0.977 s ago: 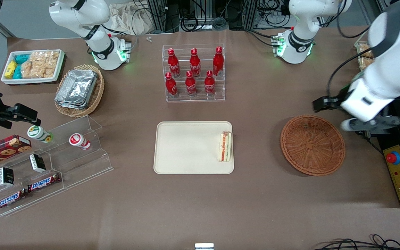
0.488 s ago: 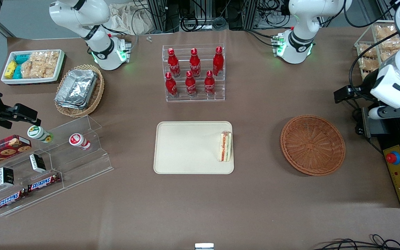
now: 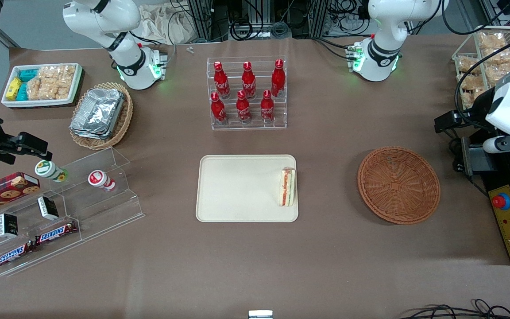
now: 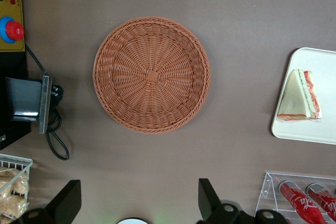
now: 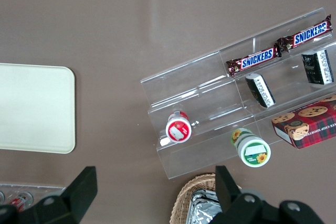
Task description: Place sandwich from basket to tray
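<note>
The sandwich [image 3: 287, 187] already lies on the tray [image 3: 237, 188], on the side nearest the empty basket [image 3: 398, 184], so the task looks done, while the gripper [image 4: 137, 203] hangs spread above the table near the basket, holding nothing.

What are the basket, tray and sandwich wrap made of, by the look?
Basket: woven wicker, reddish-brown, matte; the strand weave shows and it holds nothing.
Tray: cream, smooth and matte, likely moulded plastic or pulp; the look leaves it open.
Sandwich, on the tray: its wrap looks like clear film, since bread and filling show through.
The gripper hangs open above the table beside the basket.
</note>
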